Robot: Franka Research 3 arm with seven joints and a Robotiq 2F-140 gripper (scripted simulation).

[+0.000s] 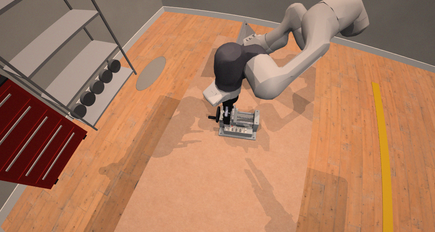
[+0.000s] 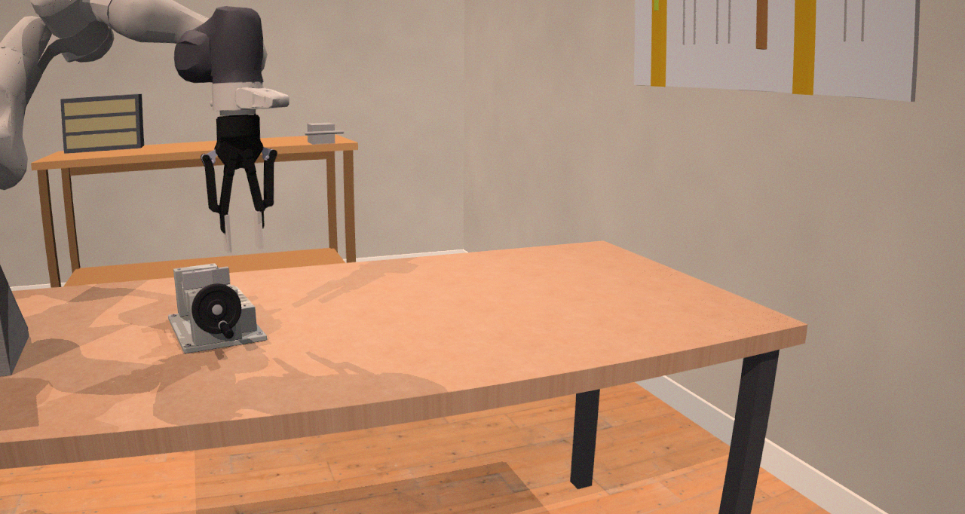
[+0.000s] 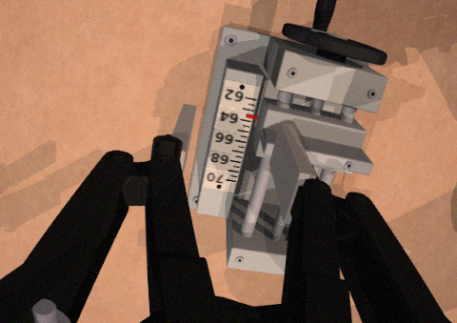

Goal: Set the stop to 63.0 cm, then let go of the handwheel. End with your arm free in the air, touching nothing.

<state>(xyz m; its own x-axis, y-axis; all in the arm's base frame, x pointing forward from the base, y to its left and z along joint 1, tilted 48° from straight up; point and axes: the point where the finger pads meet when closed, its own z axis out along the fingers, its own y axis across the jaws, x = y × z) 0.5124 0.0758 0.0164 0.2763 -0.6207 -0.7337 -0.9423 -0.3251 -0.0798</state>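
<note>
The grey stop device [image 1: 254,121] [image 2: 203,328] [image 3: 333,77] stands on the table. Its black handwheel [image 1: 218,114] [image 2: 217,309] [image 3: 357,48] has a crank handle [image 1: 211,117] [image 2: 225,329] [image 3: 326,4], low at the wheel's front side in the exterior view. In the wrist view the scale [image 3: 224,137] runs from 62 to 70, and the red pointer [image 3: 251,116] is just on the 62 side of the 64 mark. My gripper [image 2: 244,241] [image 3: 233,134] is partly open and empty. It hangs above the device, off the handwheel; its right finger covers part of the guide rods in the wrist view.
The table [image 2: 540,308] carries the device and a grey angled bracket [image 1: 245,32] beyond it. A shelf rack [image 1: 69,26] with black discs and a red drawer cabinet [image 1: 36,133] are at the left in the top view. A wooden bench [image 2: 182,151] stands at the back.
</note>
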